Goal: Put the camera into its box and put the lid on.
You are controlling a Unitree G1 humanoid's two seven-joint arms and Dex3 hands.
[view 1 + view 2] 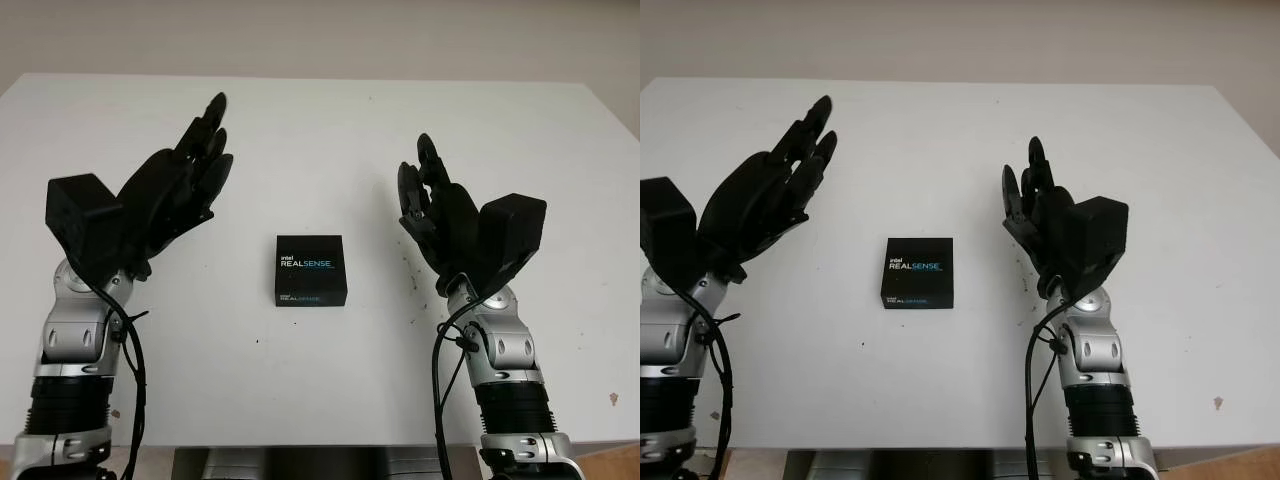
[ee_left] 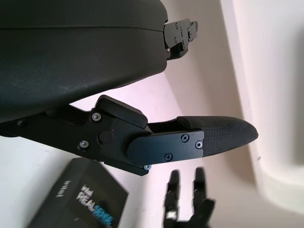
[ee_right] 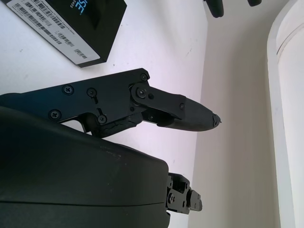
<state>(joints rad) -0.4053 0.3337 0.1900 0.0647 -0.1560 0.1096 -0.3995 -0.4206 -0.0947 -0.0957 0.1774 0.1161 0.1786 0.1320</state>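
White worktop (image 1: 320, 130) under the head camera, and I see the box (image 1: 311, 269) at its centre, black with white and blue lettering, lid on, flat and square to me. My left hand (image 1: 175, 185) and right hand (image 1: 432, 210) hang open on either side, well apart from it, holding nothing.

Left wrist: the box corner (image 2: 80, 202) sits below my fingers (image 2: 209, 135).

Right wrist: a barcode label runs along the box (image 3: 71, 28) side. I judge a careless reach could shove the closed box askew.
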